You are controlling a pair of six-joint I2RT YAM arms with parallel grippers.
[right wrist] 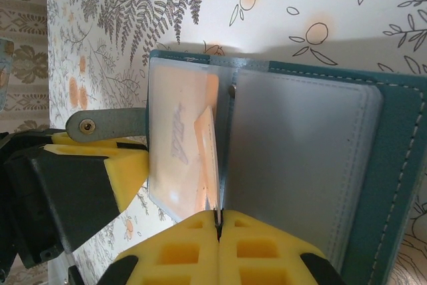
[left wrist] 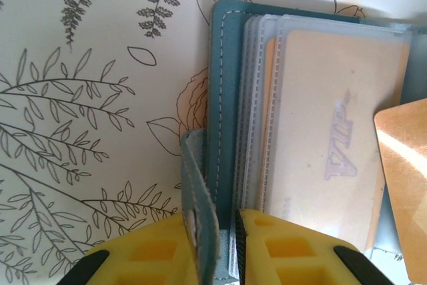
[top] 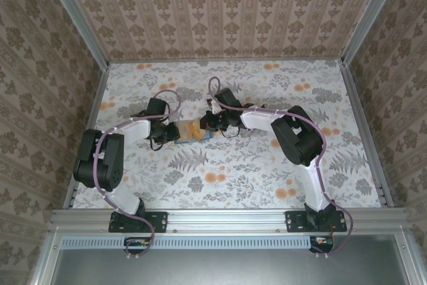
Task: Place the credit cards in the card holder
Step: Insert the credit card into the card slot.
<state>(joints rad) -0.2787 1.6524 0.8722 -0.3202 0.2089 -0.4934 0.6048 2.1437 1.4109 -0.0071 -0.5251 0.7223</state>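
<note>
Teal card holder (right wrist: 393, 165) lies open on the table (top: 267, 185), left hand (left wrist: 223, 245) pinching its cover edge, right hand (right wrist: 218, 231) pinching a tan credit card (right wrist: 209, 155); we should line it up with the clear sleeve (right wrist: 175, 125), sliding slowly.

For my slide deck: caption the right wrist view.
Right gripper pinches a tan card edge-on at the fold of the open teal card holder.

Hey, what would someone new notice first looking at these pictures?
The open teal card holder stands out at the middle of the floral table. The left gripper pinches its cover edge, while the right gripper holds a thin tan card edge-on at its clear sleeves.
</note>
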